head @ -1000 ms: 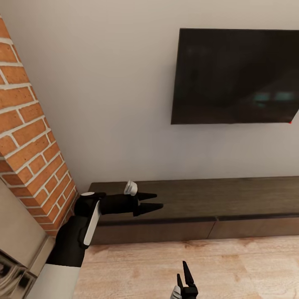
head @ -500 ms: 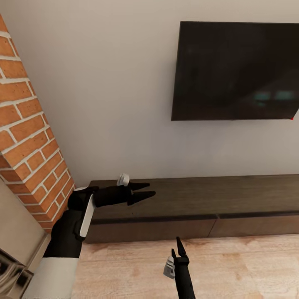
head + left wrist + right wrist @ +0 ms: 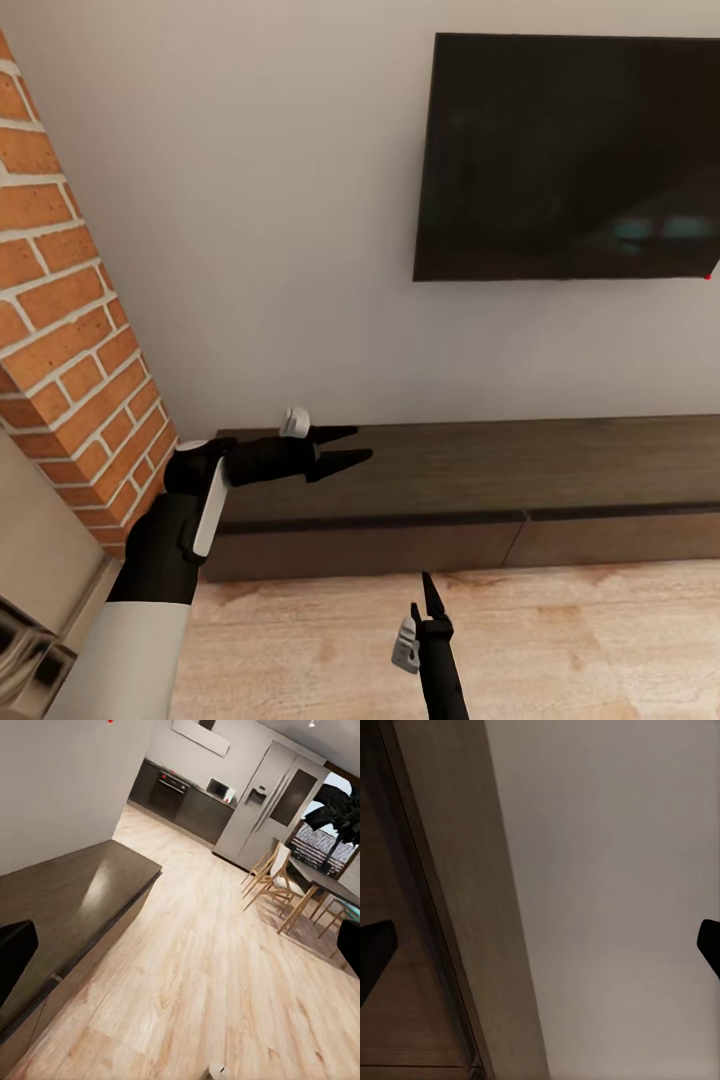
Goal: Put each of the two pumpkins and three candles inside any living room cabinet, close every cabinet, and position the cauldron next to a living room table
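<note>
We stand at the cabinet [image 3: 470,490], both grippers empty.

Its drawers look closed; our left gripper [image 3: 345,446] hovers over its top, right gripper [image 3: 423,598] low, jaws parted, no pumpkins or candles carried.

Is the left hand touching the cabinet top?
Cannot tell. In the head view the left hand overlaps the cabinet top, fingers open, but no gap or contact shows plainly. The left wrist view looks along the top without settling it.
</note>
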You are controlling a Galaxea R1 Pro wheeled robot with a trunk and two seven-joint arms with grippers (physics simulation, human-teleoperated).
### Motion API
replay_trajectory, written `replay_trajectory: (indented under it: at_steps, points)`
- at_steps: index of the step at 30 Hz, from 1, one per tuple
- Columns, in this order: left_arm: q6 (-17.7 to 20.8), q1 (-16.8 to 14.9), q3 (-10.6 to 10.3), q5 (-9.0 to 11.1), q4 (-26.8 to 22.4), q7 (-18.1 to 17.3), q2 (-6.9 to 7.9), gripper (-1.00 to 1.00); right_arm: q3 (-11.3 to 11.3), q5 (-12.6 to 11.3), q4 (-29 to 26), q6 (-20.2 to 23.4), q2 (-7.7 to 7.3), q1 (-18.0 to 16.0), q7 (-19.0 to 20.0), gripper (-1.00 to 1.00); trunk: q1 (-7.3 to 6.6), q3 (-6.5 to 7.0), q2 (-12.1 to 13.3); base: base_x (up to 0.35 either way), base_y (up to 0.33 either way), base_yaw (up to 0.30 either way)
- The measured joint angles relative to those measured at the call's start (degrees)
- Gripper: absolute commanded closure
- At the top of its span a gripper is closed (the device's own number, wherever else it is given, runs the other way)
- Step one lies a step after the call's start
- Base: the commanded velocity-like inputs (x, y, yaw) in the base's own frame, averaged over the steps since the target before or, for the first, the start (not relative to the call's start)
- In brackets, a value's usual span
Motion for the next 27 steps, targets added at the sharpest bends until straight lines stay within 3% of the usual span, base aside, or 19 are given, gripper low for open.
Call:
replay_trajectory:
  at_steps: [12,27]
  points:
    - [0.0,0.0,0.1,0.2,-0.4,-0.5,0.20,-1.00,0.0,0.0,0.0,-0.1,-0.08,0.0,0.1,-1.00,0.23,-0.18,-0.4,0.000,0.000,0.000]
    - [0.6,0.0,0.0,0.0,-0.3,-0.5,0.24,-1.00,0.0,0.0,0.0,-0.1,-0.09,0.0,0.1,-1.00,3.51,-2.87,-6.4,0.000,0.000,0.000]
